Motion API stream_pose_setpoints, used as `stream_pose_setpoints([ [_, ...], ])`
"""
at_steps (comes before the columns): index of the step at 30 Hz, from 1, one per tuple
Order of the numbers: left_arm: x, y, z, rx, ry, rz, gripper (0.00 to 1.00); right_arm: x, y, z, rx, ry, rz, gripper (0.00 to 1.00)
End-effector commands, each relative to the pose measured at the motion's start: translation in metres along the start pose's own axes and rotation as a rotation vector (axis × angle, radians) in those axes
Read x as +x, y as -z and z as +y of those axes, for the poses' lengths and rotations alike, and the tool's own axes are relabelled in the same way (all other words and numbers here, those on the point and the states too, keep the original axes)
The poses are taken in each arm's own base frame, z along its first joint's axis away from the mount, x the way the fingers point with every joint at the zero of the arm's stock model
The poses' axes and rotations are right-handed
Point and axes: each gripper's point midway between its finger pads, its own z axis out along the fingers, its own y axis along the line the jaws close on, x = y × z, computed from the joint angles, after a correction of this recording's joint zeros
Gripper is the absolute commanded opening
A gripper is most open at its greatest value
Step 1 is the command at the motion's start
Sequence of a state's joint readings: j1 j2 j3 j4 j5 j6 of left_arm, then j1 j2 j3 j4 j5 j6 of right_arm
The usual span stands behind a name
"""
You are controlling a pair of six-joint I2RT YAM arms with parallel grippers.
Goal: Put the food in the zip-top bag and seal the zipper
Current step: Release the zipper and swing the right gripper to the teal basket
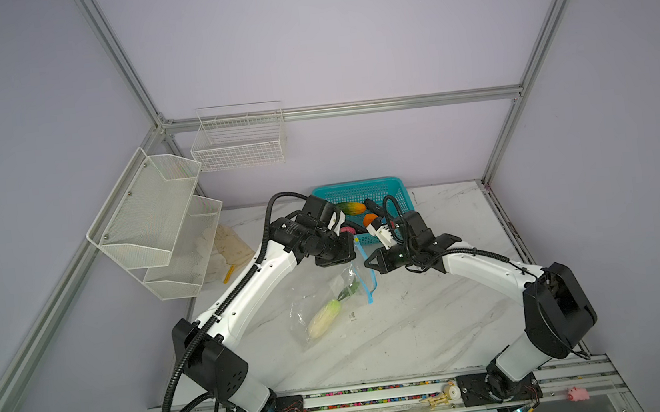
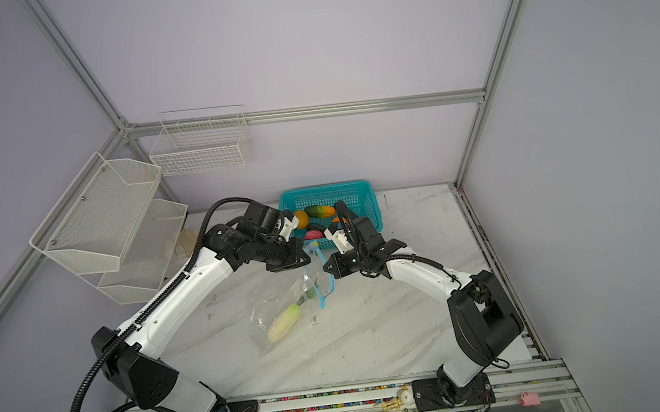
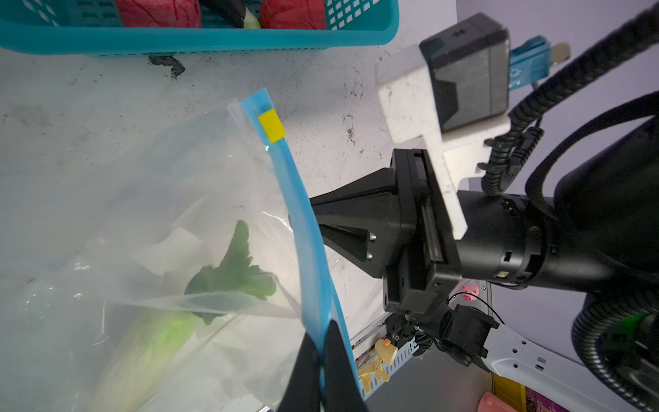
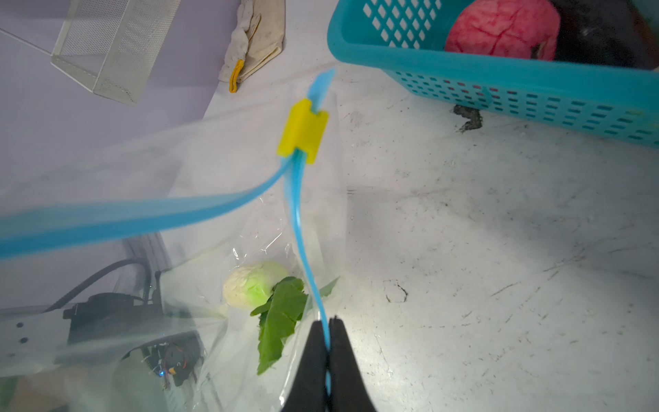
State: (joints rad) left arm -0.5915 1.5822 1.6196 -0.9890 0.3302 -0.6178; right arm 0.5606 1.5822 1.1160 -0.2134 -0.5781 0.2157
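The zip-top bag (image 1: 321, 300) is lying mid-tabletop (image 1: 437, 329), just in front of the teal basket (image 1: 360, 187), with its mouth lifted toward the two hands. The left hand (image 3: 321, 342) is pinching one lip of the light-blue zipper (image 3: 296, 199), its jaws pressed together on the strip. The right hand (image 4: 327, 331) is clamping the opposite lip the same way. The two lips are spreading apart from the yellow slider (image 4: 303, 132) (it is sitting at the end nearest the basket), so the mouth is gaping open. Inside the bag a white radish (image 4: 249, 285) with green leaves is resting against the plastic. A green-orange papaya (image 2: 319, 211), a round orange fruit (image 2: 300, 218) and a pink-red piece (image 4: 499, 28) are lying in the basket.
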Motion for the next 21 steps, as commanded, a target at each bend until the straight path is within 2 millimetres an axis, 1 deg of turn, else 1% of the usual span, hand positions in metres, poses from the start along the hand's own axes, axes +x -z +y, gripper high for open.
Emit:
stream_pose_setpoints([
  [1, 0.004, -0.004, -0.008, 0.062, -0.008, -0.009, 0.0, -0.005, 0.002, -0.005, 0.02, 0.0, -0.016, 0.1],
  [4, 0.011, -0.013, -0.001, 0.062, 0.007, 0.007, 0.0, -0.004, 0.001, -0.009, 0.026, -0.007, -0.011, 0.2],
  [6, 0.015, -0.02, 0.003, 0.064, 0.019, 0.021, 0.0, -0.006, 0.002, -0.011, 0.028, -0.01, -0.014, 0.25],
  [9, 0.02, -0.03, 0.007, 0.066, 0.027, 0.042, 0.0, -0.015, 0.014, -0.013, 0.053, -0.025, -0.042, 0.34],
  [12, 0.021, -0.033, 0.009, 0.065, 0.026, 0.046, 0.0, -0.03, 0.035, -0.019, 0.097, -0.026, -0.086, 0.4],
  [14, 0.021, -0.035, 0.01, 0.065, 0.024, 0.049, 0.0, -0.039, 0.047, -0.03, 0.166, -0.019, -0.101, 0.43],
  [16, 0.021, -0.036, 0.01, 0.068, 0.022, 0.051, 0.0, -0.05, 0.053, -0.043, 0.239, -0.008, -0.108, 0.45],
  [20, 0.024, -0.039, 0.012, 0.067, 0.022, 0.055, 0.0, -0.075, 0.053, -0.079, 0.406, -0.004, -0.096, 0.46],
  [21, 0.024, -0.039, 0.012, 0.068, 0.023, 0.055, 0.0, -0.082, 0.052, -0.085, 0.444, 0.002, -0.098, 0.46],
])
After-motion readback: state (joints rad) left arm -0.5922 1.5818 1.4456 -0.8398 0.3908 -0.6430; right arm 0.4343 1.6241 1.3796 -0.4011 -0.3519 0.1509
